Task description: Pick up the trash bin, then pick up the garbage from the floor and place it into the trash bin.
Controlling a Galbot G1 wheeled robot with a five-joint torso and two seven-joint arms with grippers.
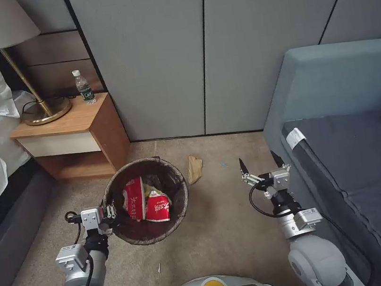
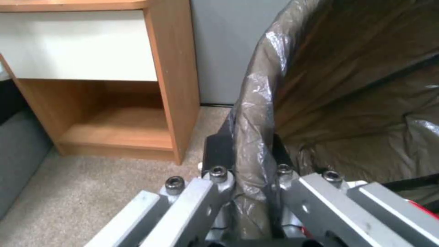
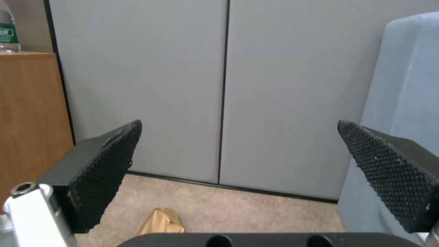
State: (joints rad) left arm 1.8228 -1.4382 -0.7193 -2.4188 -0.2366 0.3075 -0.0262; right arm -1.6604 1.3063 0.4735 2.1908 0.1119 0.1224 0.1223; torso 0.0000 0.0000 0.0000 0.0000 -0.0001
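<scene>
Left gripper (image 1: 109, 211) clamped on the trash bin (image 1: 146, 200) rim, red packets (image 1: 146, 205) already inside. Right gripper (image 1: 259, 167) empty, jaws wide. Tan paper bag (image 1: 194, 168) on carpet ahead and left of it, between it and bin, long axis toward the wall; right arm nearer. Sofa (image 1: 353, 147) flanks right; path looks clear.

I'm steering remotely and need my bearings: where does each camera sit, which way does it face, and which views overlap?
Head view: high on the robot, looking down at the carpet; both arms show, left gripper clamping the trash bin rim, right gripper open.
Left wrist view: faces the nightstand; its fingers pinch the bag-lined rim.
Right wrist view: faces the wall panels; open pads frame the tan paper bag.
Shared: head and right wrist views both show that bag.
</scene>
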